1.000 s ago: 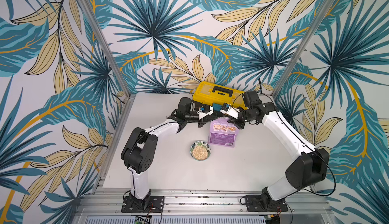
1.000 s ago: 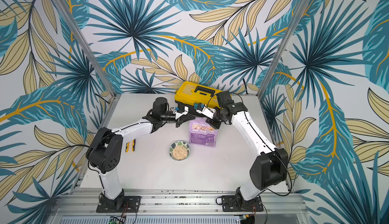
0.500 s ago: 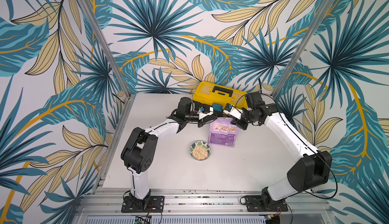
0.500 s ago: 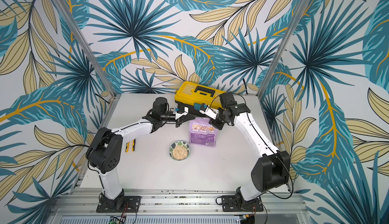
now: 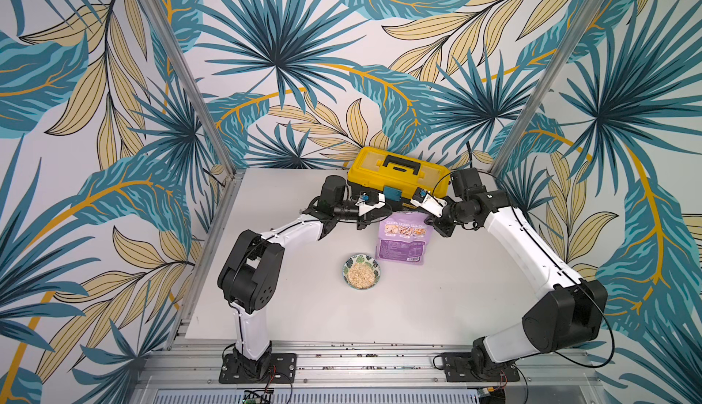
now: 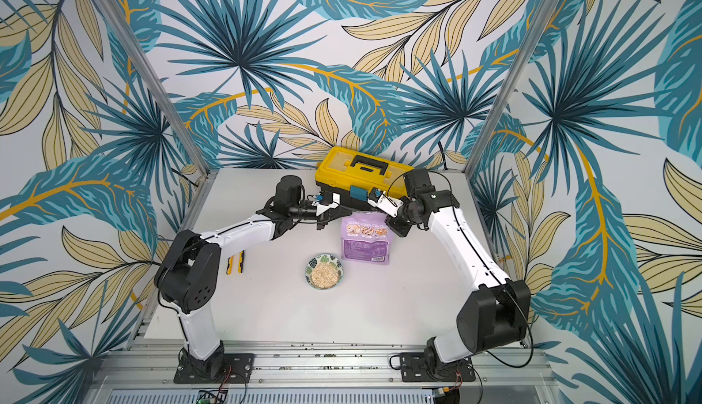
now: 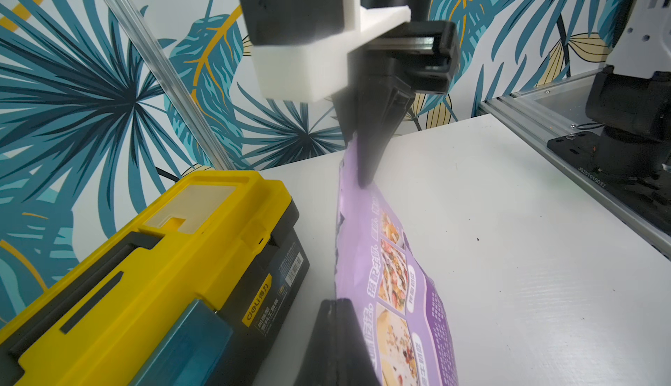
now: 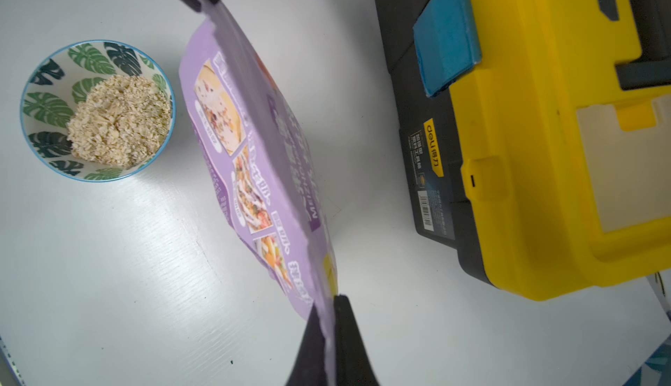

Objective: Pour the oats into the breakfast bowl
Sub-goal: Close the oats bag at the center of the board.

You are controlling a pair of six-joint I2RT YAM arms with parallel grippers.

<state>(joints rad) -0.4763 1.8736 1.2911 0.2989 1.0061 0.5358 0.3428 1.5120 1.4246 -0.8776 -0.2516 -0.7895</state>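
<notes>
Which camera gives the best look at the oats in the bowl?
The right wrist view: the oats sit close and sharp, heaped inside the bowl. In both top views the oats are only a small beige patch. The left wrist view misses them.

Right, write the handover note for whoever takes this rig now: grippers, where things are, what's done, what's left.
Grippers: the left gripper is shut on one top corner of the oat pouch; the right gripper is shut on the other.
Things: the pouch is held upright between them, in front of the yellow toolbox and beside the leaf-patterned bowl, apart from both.
Done: a heap of oats lies in the bowl.
Left: probably only to set the pouch down and let go. I cannot tell whether its base already rests on the table.
</notes>
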